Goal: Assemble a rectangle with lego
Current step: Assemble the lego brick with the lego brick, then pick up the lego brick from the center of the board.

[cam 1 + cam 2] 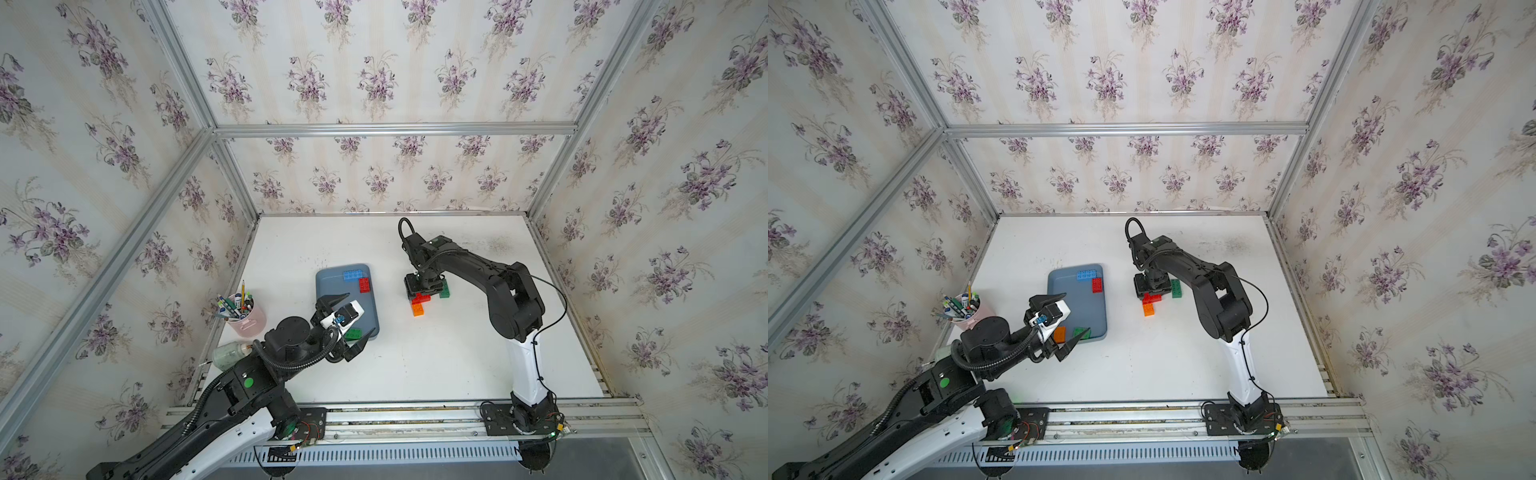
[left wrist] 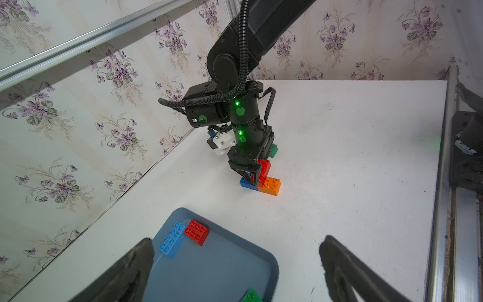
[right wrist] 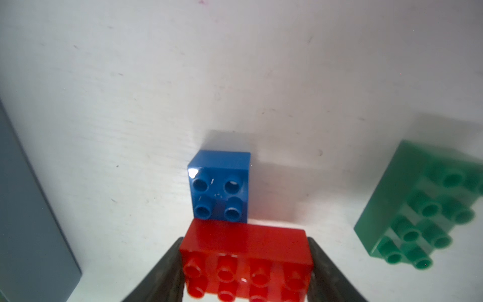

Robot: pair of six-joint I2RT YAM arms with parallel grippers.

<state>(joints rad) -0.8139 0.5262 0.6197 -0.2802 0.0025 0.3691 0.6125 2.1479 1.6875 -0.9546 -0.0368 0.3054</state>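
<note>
Right hand (image 3: 245,240) straddling red brick (image 3: 243,245) on blue and orange bricks — clenched or released, you cannot tell, left hand (image 1: 361,313) spread wide over tray (image 1: 332,286), 9 o'clock of that brick.

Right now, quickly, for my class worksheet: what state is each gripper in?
Left gripper: open, holding nothing.
Right gripper: jaws flank the ends of the red oblong brick; whether it is gripped or released cannot be told.

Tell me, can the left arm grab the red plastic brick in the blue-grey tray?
Probably yes. The left arm holds its jaws wide open over the blue-grey plastic tray, and the red oblong plastic brick lies uncovered at its far end.
</note>
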